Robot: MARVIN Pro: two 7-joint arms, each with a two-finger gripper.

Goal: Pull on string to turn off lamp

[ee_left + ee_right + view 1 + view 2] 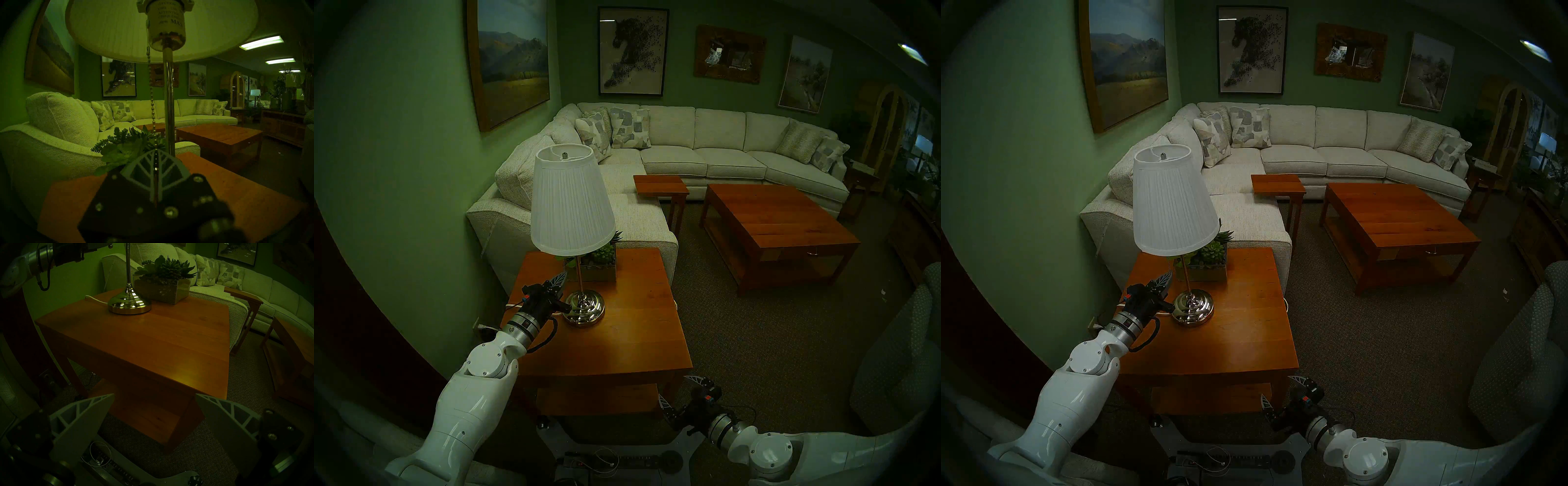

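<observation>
The lamp (572, 203) stands on the wooden end table (612, 342), with a white pleated shade, a thin chrome stem (169, 101) and a domed chrome base (584, 309). The shade does not glow. The string (153, 108), a thin beaded chain, hangs from the socket just left of the stem. It runs down into the seam of my left gripper (156, 162). The left gripper (559, 280) is below the shade, left of the stem, and shut on the string. My right gripper (678, 390) is open and empty, low at the table's front right corner.
A glass planter of succulents (600, 263) stands right behind the lamp. A white power cord (96, 299) leaves the base to the left. A cream sectional sofa (704, 159) lies beyond the end table. A wooden coffee table (782, 220) is to the right.
</observation>
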